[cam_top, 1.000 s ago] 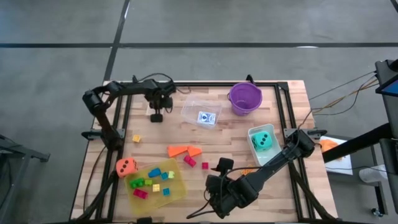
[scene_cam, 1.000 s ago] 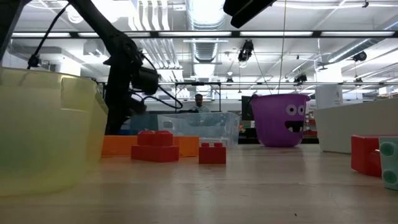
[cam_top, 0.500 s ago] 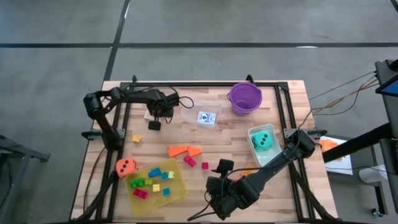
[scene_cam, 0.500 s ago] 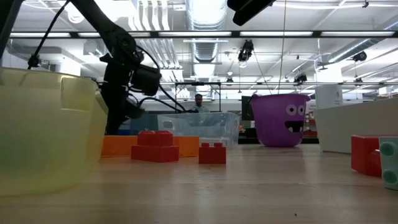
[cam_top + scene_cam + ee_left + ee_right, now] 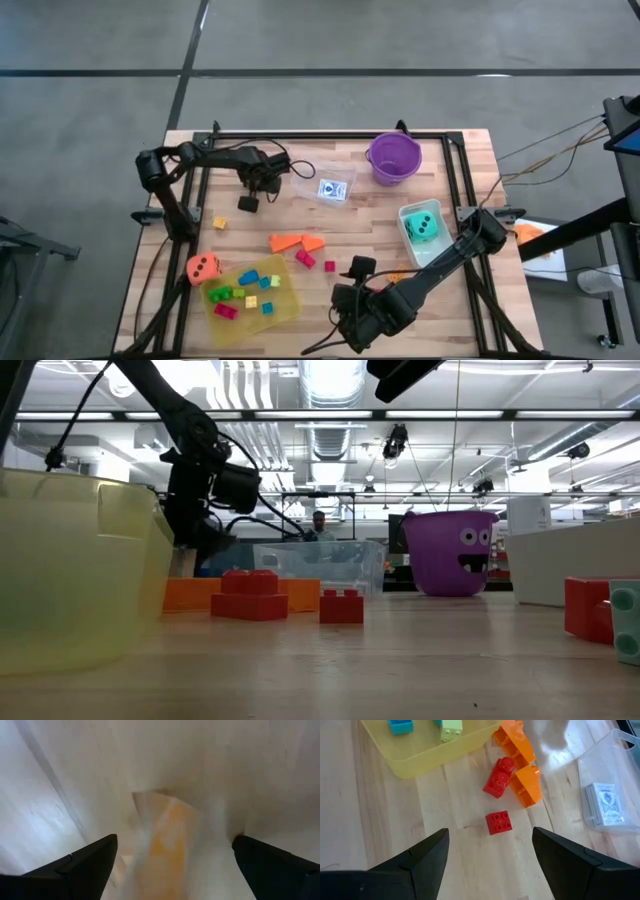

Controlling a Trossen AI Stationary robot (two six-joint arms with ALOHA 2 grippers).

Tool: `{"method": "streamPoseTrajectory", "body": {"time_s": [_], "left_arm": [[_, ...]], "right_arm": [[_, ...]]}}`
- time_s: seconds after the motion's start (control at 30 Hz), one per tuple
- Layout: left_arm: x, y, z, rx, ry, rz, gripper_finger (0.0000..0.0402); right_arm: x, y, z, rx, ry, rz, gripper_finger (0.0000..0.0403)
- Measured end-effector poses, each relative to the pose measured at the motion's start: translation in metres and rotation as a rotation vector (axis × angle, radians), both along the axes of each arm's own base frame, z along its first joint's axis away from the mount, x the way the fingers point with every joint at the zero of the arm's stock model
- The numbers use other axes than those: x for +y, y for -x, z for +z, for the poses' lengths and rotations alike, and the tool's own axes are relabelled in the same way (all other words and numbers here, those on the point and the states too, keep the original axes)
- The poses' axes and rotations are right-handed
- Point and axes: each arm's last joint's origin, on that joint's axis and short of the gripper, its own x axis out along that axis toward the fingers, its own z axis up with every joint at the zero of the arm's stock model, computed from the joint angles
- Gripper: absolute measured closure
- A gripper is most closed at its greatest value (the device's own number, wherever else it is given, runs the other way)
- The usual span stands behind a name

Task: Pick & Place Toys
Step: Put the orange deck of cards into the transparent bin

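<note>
Toys were only partly put away when you stopped here. Some small bricks (image 5: pixel 247 285) already lay in the yellow tray (image 5: pixel 290 306) near the desk's front left corner, and the teal die (image 5: pixel 425 226) sat in a white box (image 5: pixel 405 214) by the right edge. A card pack (image 5: pixel 335 189) lay in the clear tub (image 5: pixel 305 172) toward the back. Left out on the desk were the orange die (image 5: pixel 203 267), the orange wedges (image 5: pixel 296 242), red bricks (image 5: pixel 305 259) and one yellow brick (image 5: pixel 219 223). Your left gripper (image 5: pixel 248 202) hung low near the back left, fingers spread wide; it held nothing. Your right gripper (image 5: pixel 490 862) waited by the front edge, fingers wide apart and empty, over a red brick (image 5: pixel 499 822).
</note>
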Motion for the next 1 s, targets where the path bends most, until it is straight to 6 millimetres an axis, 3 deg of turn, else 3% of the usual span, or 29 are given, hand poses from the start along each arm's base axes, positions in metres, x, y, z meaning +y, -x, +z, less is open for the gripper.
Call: {"method": "streamPoseTrajectory", "body": {"time_s": [0.13,0.5,0.77,1.0], "left_arm": [[-0.0009,0.0005,-0.0015,-0.012,0.015,-0.008,0.0015],[-0.0019,0.0027,-0.003,0.011,-0.002,-0.035,0.0147],[-0.0012,0.0033,-0.0034,0.033,-0.029,-0.045,0.0197],[-0.0017,0.0048,-0.0034,0.051,-0.027,-0.046,0.0323]], "right_arm": [[0.0,0.0001,-0.0001,0.001,0.001,0.0,0.0119],[0.0001,-0.0002,-0.0001,0.003,0.007,0.011,0.0119],[0.0004,-0.0005,-0.0002,0.0,0.005,0.012,0.0119],[0.0009,-0.0012,0.0,-0.004,0.005,0.02,0.0119]]}}
